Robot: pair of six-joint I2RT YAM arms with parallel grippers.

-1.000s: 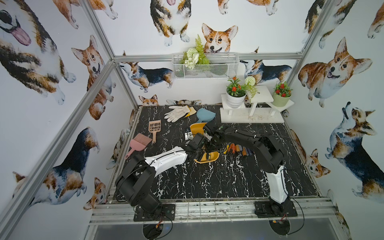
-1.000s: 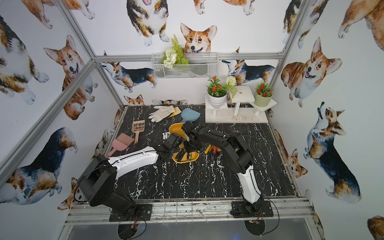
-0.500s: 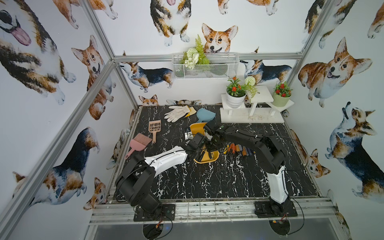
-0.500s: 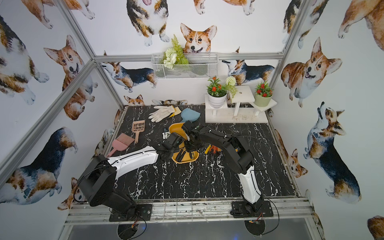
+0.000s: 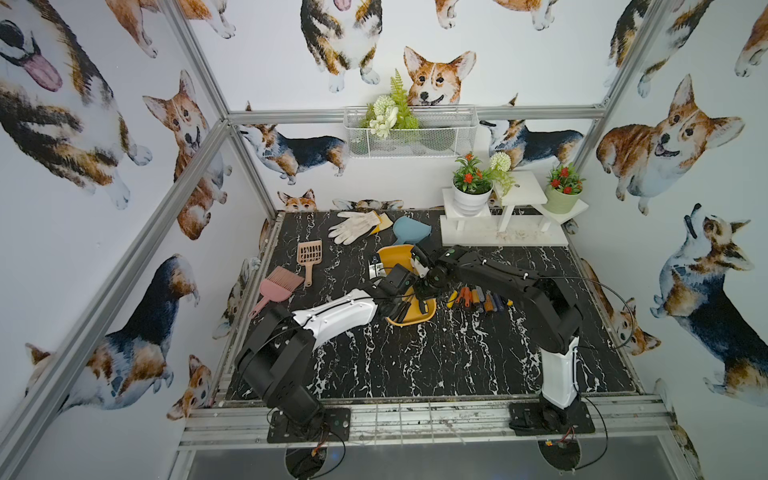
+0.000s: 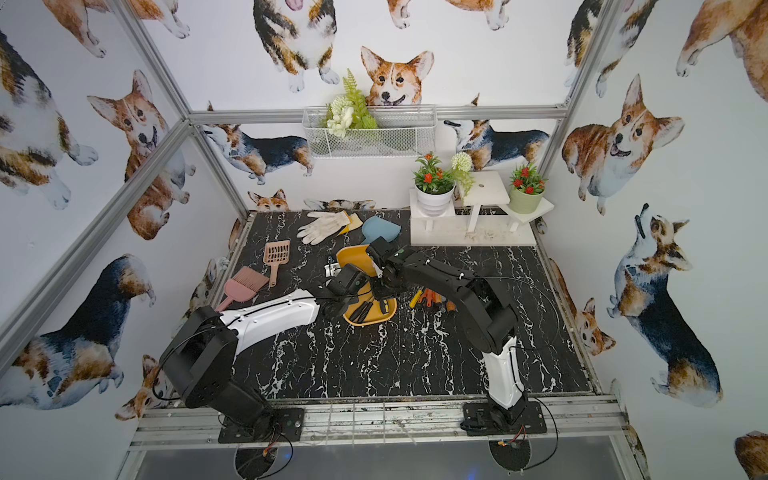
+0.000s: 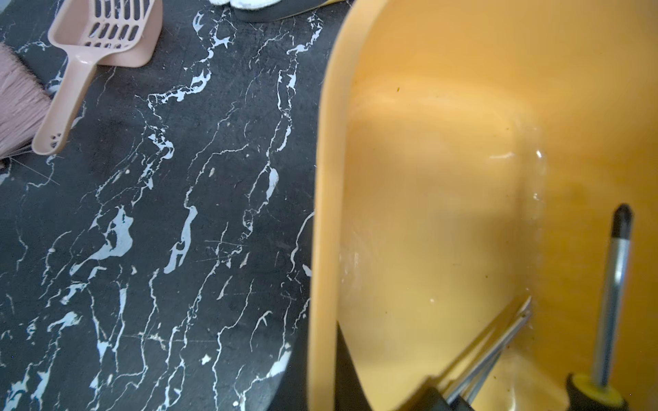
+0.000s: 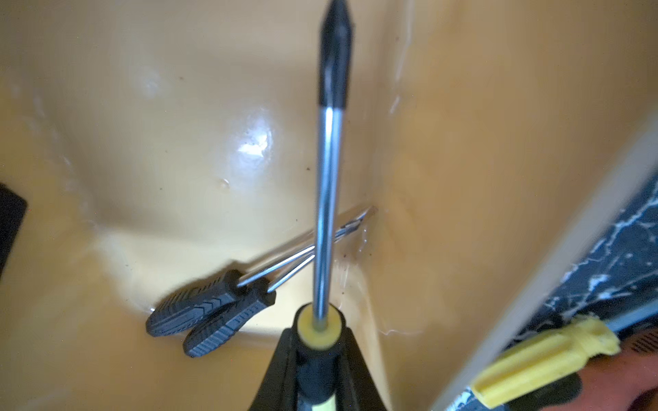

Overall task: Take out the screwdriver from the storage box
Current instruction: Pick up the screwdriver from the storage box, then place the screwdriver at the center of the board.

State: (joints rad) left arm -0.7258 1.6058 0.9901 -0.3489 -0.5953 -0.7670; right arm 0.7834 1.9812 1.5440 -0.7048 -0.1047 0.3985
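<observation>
The mustard-yellow storage box lies mid-table in both top views. My left gripper is shut on its left rim, one finger inside the wall and one outside. My right gripper reaches into the box from the right. It is shut on the black-and-yellow handle of a screwdriver, whose steel shaft and black tip stick out ahead of the jaws. Two black-handled screwdrivers lie side by side on the box floor beneath it.
A row of several screwdrivers lies on the table just right of the box. A pink brush and scoop sit to the left. Behind the box are gloves, a blue scoop and a white plant stand.
My right arm has shifted slightly to the right in the top views; both grippers stay at the storage box.
</observation>
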